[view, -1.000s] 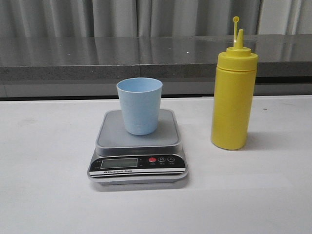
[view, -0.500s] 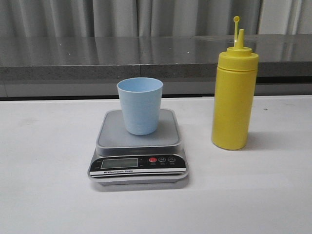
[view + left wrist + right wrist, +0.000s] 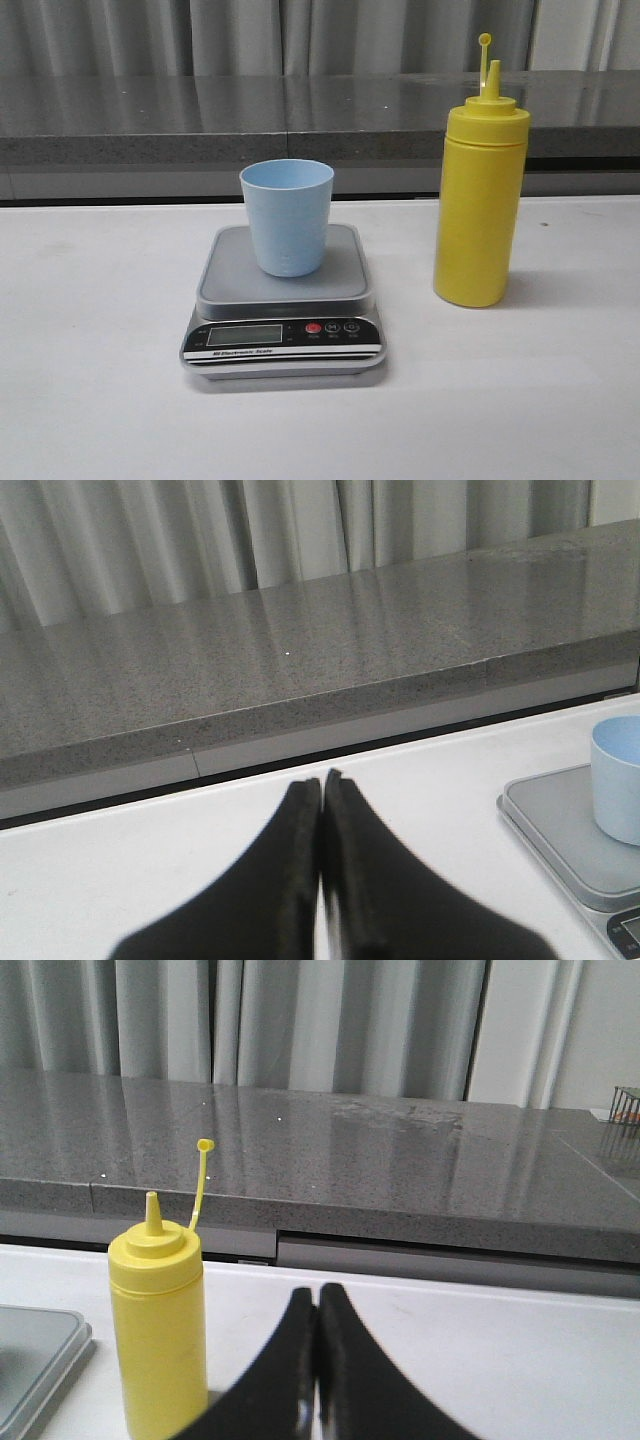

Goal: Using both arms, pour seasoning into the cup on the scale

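Even, soft light; jaws perhaps blurred.

Nothing has visibly moved: cup [image 3: 287,216], scale [image 3: 284,303] and seasoning [image 3: 479,195] sit as before.

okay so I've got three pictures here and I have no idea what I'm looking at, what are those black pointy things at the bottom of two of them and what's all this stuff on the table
This is a two-armed robot at a white table. One picture looks forward over the table from the robot's front. The other two come from cameras on its wrists, so the black shapes are its own grasping parts: the left pincer and the right pincer. Each has its two fingers pressed together and holds nothing.

On the table sits a grey kitchen scale with a pale blue cup standing upright on its platform. To the right, apart from the scale, stands a tall yellow squeeze bottle, its nozzle uncapped and the small cap sticking up on its tether. Neither arm shows in the front view.
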Controlling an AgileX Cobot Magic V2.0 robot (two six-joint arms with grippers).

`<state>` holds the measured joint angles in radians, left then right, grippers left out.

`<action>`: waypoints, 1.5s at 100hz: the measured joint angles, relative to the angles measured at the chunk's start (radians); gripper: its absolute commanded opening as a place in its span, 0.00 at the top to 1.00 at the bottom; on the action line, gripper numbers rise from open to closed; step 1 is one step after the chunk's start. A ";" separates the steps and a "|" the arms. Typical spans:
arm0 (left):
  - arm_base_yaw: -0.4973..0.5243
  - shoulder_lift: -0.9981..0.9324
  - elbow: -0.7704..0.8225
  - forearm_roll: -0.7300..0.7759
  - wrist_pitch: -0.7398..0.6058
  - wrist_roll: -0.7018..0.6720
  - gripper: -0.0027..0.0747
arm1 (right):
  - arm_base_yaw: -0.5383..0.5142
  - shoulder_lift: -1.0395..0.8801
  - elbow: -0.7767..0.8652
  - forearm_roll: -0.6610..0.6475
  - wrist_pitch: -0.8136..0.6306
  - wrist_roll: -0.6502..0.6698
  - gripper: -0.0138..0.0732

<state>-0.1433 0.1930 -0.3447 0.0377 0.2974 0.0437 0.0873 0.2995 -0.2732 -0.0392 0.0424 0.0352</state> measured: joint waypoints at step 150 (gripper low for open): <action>0.000 0.000 0.000 0.000 0.000 0.000 0.99 | 0.156 1.018 -0.079 -0.187 -0.701 0.151 0.11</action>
<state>-0.1433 0.1930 -0.3447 0.0377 0.2974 0.0437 0.2438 1.3173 -0.3523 -0.2264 -0.6582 0.1863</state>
